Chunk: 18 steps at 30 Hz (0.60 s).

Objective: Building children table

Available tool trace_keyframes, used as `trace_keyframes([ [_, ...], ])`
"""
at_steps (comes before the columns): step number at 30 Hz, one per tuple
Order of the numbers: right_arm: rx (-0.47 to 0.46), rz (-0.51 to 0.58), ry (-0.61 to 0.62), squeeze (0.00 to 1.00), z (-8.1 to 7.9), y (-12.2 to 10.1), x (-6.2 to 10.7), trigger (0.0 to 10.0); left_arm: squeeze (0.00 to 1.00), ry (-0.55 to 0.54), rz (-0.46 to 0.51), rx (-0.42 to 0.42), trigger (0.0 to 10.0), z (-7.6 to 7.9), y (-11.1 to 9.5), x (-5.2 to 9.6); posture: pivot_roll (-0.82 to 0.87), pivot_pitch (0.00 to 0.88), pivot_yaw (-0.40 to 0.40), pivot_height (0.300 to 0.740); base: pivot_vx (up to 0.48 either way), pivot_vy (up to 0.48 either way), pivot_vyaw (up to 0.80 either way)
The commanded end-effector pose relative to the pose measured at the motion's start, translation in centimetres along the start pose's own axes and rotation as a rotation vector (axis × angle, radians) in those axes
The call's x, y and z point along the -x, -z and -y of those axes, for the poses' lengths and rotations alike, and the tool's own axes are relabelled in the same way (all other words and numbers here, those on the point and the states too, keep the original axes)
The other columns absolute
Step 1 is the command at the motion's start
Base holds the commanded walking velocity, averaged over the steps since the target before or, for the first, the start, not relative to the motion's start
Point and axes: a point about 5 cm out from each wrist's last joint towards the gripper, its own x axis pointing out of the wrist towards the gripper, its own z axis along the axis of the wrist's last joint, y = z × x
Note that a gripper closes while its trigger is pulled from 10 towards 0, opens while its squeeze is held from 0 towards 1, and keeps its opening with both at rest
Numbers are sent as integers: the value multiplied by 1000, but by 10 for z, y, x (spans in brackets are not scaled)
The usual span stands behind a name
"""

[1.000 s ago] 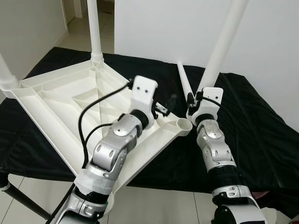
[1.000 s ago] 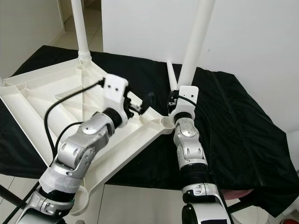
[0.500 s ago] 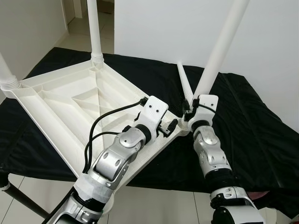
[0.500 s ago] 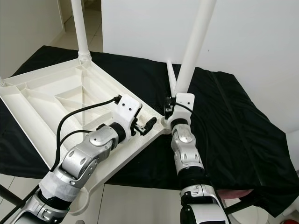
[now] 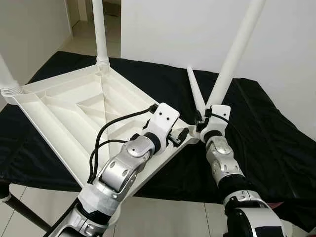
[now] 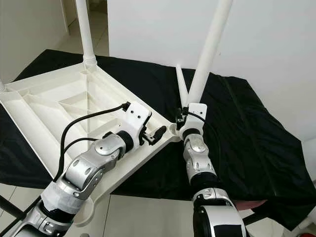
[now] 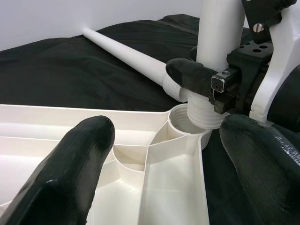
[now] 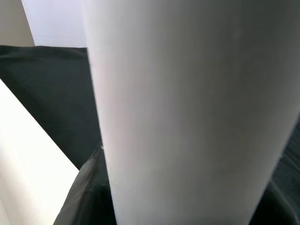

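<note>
The white plastic table top [image 5: 74,108] lies upside down on black cloth. Two white legs stand screwed into its far corner [image 5: 99,29] and left corner [image 5: 6,79]. My right gripper [image 5: 201,123] is shut on a third white leg [image 5: 234,54], which tilts up to the right. Its threaded end [image 7: 202,115] rests in the mouth of the right corner socket [image 7: 180,123]. In the right wrist view that leg [image 8: 187,112] is very close. My left gripper [image 5: 180,136] is open, one finger [image 7: 79,159] over the ribs and the other [image 7: 262,159] beyond the socket corner. A fourth leg [image 5: 196,91] lies loose on the cloth.
The black cloth [image 5: 266,138] covers a low surface whose front edge the table top's near corner juts out over. A white wall [image 5: 177,29] stands behind it. Pale floor tiles [image 5: 29,197] and a dark support bar [image 5: 24,212] show at the lower left.
My left gripper has swung down and right to the socket corner. My right gripper has brought the leg's threaded end down onto the socket, and the leg leans further right.
</note>
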Motion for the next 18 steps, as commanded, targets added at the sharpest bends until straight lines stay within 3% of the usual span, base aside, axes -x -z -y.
trace_keyframes([
  [1, -25, -20, 8, 0, 5, 6, 2, 10000, 0, 154, 8, -11, 10000, 12, -5, 1, 48, 0, -125, 740, 0, 0, 0],
  [8, -112, 130, -34, 0, -3, -20, 2, 10000, 0, 219, -21, -25, 10000, 25, 0, 2, 44, 0, -130, 740, 0, 0, 0],
  [13, -148, 230, -12, 0, 2, -39, 6, 10000, 0, 252, -88, 8, 10000, 28, 10, 2, 40, 0, -127, 740, 0, 0, 0],
  [18, -150, 287, 7, 0, 11, -52, 10, 10000, 0, 281, -161, -29, 10000, 30, 24, 4, 32, 0, -120, 740, 0, 0, 0],
])
